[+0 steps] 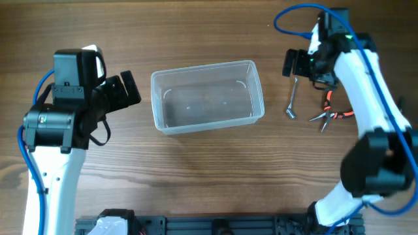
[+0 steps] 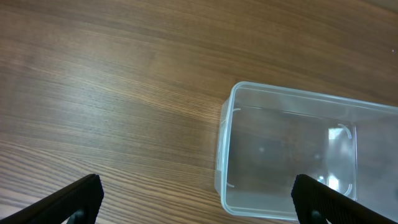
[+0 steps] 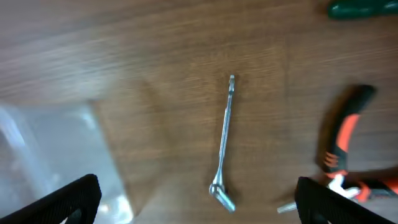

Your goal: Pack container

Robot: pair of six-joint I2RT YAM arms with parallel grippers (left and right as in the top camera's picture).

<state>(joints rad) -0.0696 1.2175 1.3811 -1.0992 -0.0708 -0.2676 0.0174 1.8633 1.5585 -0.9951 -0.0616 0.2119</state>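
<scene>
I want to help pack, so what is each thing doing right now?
Clear plastic rectangular container: upright, lidless, empty.
Silver metal wrench: lying flat on the table, outside it.
Orange-and-black-handled pliers: lying on the table.
Left tool: open, empty.
Right tool: open, empty, over the wrench.

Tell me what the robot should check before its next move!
1. The container is empty and lidless: ok.
2. The right claw is open: ok.
3. The wrench shows centred in the right wrist view: ok.
4. The wrench is apart from the pliers: ok.
5. The left claw is open, clear of the container: ok.
6. Right claw height above the wrench: cannot tell.
</scene>
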